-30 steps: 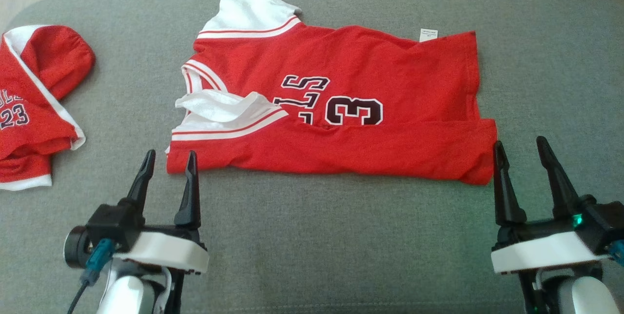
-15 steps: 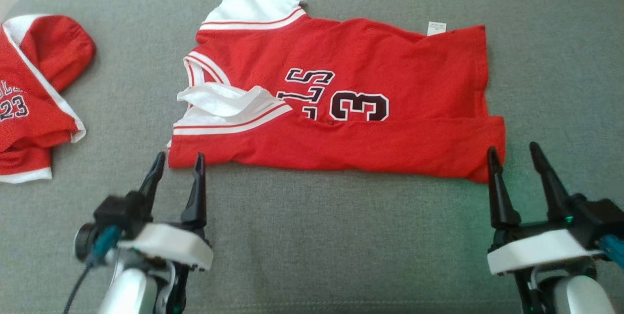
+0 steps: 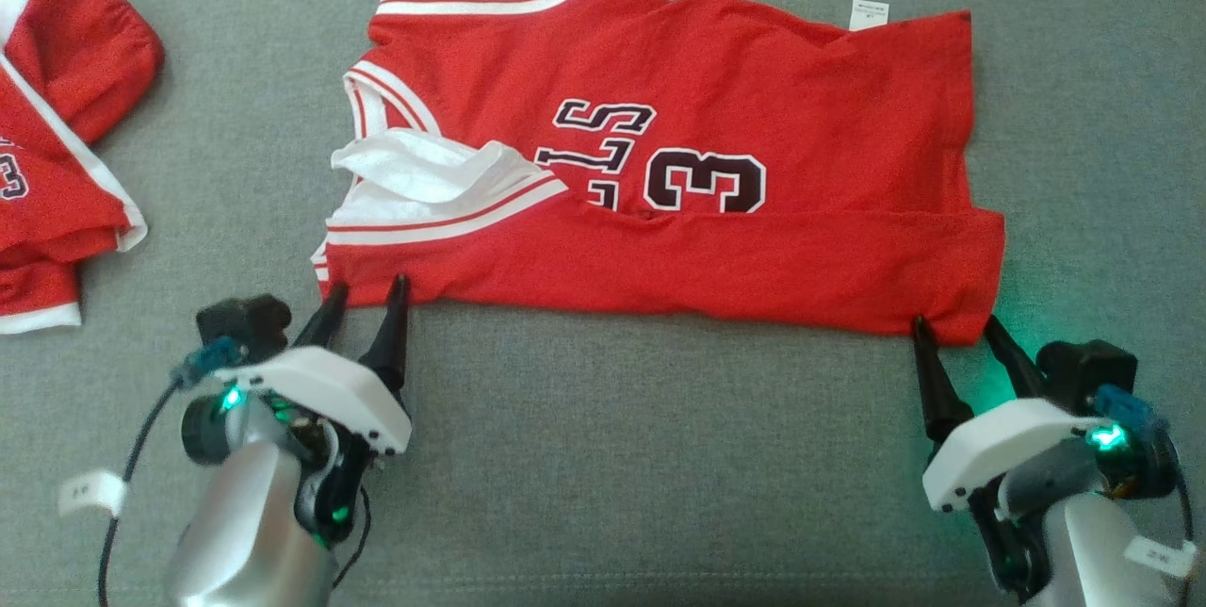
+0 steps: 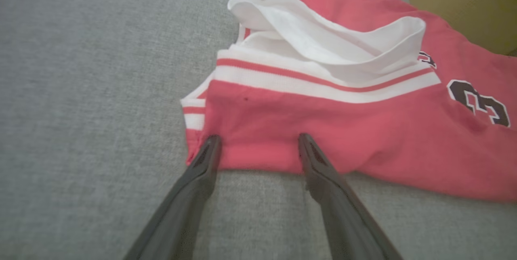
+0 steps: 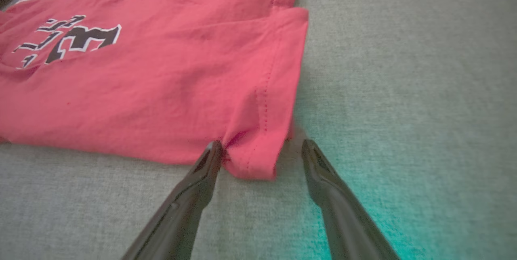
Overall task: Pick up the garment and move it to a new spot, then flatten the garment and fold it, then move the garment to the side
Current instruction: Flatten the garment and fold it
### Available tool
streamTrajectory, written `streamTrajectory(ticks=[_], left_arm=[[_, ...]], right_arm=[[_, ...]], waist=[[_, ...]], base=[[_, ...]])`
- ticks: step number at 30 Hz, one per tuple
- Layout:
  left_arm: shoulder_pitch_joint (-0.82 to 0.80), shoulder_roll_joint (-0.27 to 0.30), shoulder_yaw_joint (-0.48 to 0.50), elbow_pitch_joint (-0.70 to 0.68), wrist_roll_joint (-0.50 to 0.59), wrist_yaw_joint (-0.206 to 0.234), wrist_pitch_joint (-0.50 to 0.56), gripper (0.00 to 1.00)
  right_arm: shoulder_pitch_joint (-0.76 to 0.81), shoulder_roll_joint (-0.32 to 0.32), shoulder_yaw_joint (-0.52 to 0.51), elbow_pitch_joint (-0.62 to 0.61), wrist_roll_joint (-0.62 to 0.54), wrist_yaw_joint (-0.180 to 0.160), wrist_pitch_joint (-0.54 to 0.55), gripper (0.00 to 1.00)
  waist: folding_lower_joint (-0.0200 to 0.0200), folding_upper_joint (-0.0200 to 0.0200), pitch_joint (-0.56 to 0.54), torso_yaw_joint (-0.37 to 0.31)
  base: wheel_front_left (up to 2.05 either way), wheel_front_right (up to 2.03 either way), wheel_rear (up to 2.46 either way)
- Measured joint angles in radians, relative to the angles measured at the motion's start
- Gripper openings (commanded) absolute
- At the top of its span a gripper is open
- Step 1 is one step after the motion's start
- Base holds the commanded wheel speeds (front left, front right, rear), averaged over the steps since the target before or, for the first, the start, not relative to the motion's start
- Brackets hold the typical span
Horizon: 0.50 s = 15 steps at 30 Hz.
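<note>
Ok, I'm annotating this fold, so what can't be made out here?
Head view: jersey print half covered by its own folded-over near edge.
Head view: white label too small to read.
Head view: second red garment cut off by the left edge.

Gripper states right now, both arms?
Left gripper: open, empty, tips at near edge of red-and-white fabric jersey.
Right gripper: open, empty, straddling its hem corner.

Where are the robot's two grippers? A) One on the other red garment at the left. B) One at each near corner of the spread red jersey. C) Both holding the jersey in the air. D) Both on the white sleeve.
B: the open left gripper and right gripper each reach a near corner of the red jersey.
</note>
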<state>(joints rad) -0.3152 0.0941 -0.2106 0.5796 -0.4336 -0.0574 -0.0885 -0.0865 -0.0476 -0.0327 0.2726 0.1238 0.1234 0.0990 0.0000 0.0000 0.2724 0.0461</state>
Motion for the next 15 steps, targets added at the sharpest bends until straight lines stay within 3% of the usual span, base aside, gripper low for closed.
streamTrajectory(ticks=[2, 3, 4, 5, 6, 15], left_arm=[[-0.027, -0.001, 0.0, 0.028, -0.015, -0.011, 0.01, 1.0], [-0.037, 0.0, 0.0, 0.04, -0.018, -0.014, 0.018, 0.91], [-0.044, 0.0, 0.0, 0.049, -0.018, -0.016, 0.017, 0.5], [-0.05, 0.001, 0.001, 0.058, -0.018, -0.022, 0.017, 0.23], [-0.055, 0.001, 0.003, 0.067, -0.025, -0.023, 0.016, 0.0], [-0.04, 0.005, 0.012, 0.068, -0.054, -0.039, -0.055, 0.0]], right_arm=[[-0.013, 0.0, 0.0, 0.012, 0.019, 0.0, 0.015, 1.0], [-0.021, 0.0, 0.001, 0.018, 0.023, 0.0, 0.029, 1.0], [-0.029, 0.0, 0.002, 0.019, 0.032, 0.0, 0.033, 1.0], [-0.037, 0.0, 0.003, 0.021, 0.042, 0.0, 0.035, 0.75], [-0.044, 0.0, 0.006, 0.025, 0.046, 0.0, 0.042, 0.0], [-0.043, 0.001, 0.022, 0.021, 0.066, 0.0, 0.052, 0.0]], waist=[[0.0, 0.0, 0.005, -0.001], [0.0, 0.0, 0.008, -0.001], [0.0, 0.0, 0.01, -0.001], [0.0, 0.0, 0.011, -0.001], [0.0, 0.0, 0.013, -0.001], [0.0, 0.0, -0.008, 0.002]], base=[[0.0, 0.0, 0.0], [0.0, 0.0, 0.0], [0.0, 0.0, 0.0], [0.0, 0.0, 0.0], [0.0, 0.0, 0.0], [0.0, 0.0, 0.0]])
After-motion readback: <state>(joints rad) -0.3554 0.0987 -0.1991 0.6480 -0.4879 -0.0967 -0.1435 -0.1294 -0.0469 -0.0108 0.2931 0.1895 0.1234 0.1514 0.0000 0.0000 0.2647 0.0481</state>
